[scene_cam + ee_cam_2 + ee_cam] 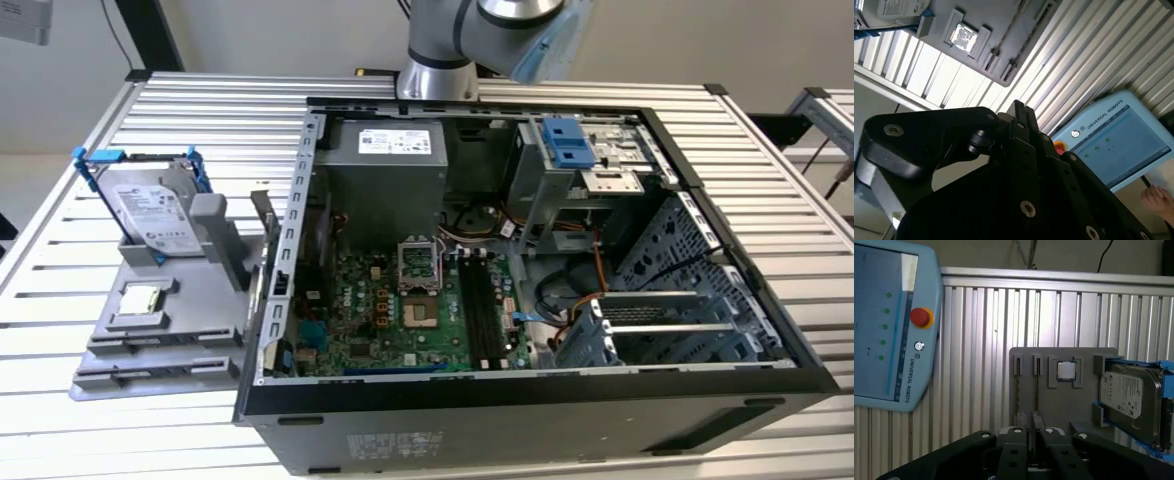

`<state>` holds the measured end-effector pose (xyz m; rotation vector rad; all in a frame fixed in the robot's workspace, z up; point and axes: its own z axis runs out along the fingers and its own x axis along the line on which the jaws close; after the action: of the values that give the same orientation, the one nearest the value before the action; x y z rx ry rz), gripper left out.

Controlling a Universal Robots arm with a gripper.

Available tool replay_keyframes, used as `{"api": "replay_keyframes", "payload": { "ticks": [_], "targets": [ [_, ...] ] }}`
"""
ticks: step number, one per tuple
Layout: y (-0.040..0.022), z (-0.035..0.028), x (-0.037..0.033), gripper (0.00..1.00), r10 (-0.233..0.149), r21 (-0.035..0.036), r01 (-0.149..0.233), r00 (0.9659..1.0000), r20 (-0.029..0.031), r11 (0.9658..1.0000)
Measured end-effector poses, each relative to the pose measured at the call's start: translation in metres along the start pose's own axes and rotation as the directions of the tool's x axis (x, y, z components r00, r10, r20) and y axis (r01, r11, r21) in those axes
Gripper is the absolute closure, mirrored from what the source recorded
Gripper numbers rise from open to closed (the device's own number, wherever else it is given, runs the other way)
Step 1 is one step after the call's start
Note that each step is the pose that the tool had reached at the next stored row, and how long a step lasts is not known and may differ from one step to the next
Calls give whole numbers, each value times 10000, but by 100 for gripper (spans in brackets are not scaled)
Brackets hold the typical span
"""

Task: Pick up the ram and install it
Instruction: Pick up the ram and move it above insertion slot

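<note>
Fingers pressed together — grey holder beyond.

- table: ribbed bare metal slats, pale silver, with a soft sheen
- computer case: matt black outer shell; inside, dull grey sheet metal
- fixture tray: flat grey and matt, probably plastic
- hard drive: silvery metal under a glossy label; its bracket is blue plastic
- gripper: matt black, with bright metal screw heads
- teach pendant: smooth pale-blue plastic, with a glossy red button
</note>
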<state>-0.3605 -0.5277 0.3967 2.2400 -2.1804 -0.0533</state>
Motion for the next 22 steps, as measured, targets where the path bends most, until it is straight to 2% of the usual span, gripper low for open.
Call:
{"api": "replay_keyframes", "payload": {
  "ticks": [11,16,22],
  "targets": [
    [0,7,-3,0,-63,2,63,10000,-2,10000],
    [-2,57,-14,0,-455,45,455,9990,-20,9990],
    [-4,128,-17,0,-436,55,436,9990,-15,9990]
  ]
}}
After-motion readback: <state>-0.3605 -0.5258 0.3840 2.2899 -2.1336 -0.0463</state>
